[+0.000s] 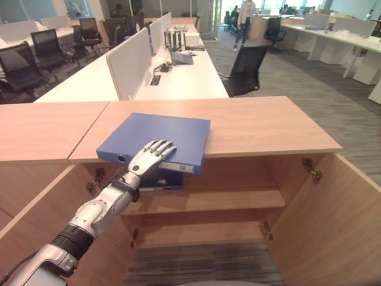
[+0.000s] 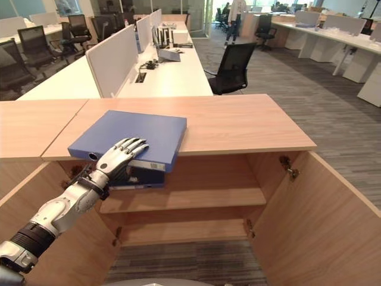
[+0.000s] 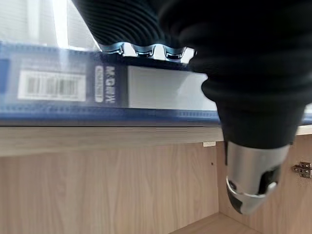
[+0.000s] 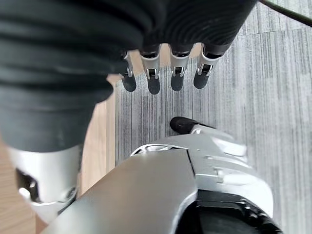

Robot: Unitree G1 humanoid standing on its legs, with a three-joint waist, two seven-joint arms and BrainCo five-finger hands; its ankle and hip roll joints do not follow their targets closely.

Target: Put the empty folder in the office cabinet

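On the front edge of the wooden cabinet top we see the blue folder lying flat, its spine overhanging the edge toward us. The spine carries a white label and a barcode sticker, plain in the left wrist view, though we leave the print unread. Our left hand rests on the folder's near edge, fingers straight and spread across the smooth cover, thumb below the spine, nothing gripped. Underneath, the cabinet stands with both doors swung wide; a second blue folder lies on the upper shelf at its left end, and the rest of that pale wood-grain shelf is bare. Our right hand hangs over grey striped carpet, fingers relaxed and empty.
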